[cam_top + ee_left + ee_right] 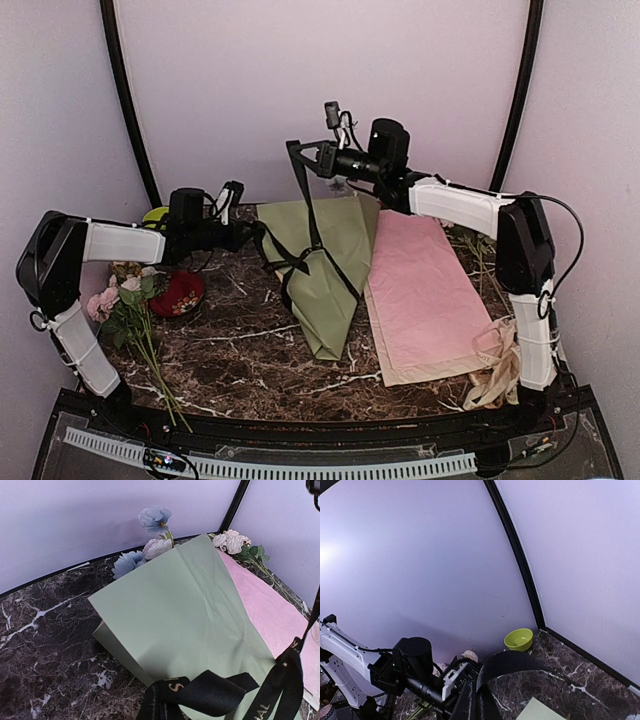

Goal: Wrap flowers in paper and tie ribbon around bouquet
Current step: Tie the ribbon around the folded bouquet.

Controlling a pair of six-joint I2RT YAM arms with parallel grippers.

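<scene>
One bouquet [330, 300], one ribbon [210, 692], one pink sheet [420, 290]

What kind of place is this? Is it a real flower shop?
Probably a robot test booth, not a shop: plain walls enclose one marble-patterned table, the left arm and right arm are bolted to it amid paper, ribbon and flowers.

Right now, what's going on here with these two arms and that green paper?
A bouquet is being tied. The flowers are already wrapped in the sage-green paper, lying on the marble table. A black ribbon loops around its waist: the left end effector grips one end low, the right end effector holds the other end raised. No finished bow shows yet.
</scene>
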